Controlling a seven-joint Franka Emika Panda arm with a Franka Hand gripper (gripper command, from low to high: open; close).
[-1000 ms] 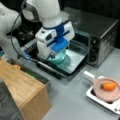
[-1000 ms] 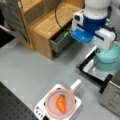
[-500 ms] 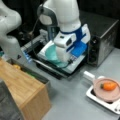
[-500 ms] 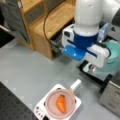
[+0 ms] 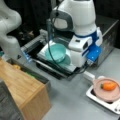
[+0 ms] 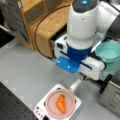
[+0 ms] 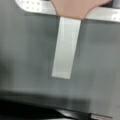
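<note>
Pincer [image 6: 83, 76] has swung toward pan [image 6: 60, 103], past teal bowl [image 6: 109, 51].

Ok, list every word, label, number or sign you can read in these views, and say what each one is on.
None can be read.
White stove base under the pink pan: small dark marks along its edge, too blurred to read.
Arm's wrist housing: a blue light on top, no lettering visible.
Teal bowl, carrot, wooden cabinet: no markings.
The gripper is visible in both front views.
</note>
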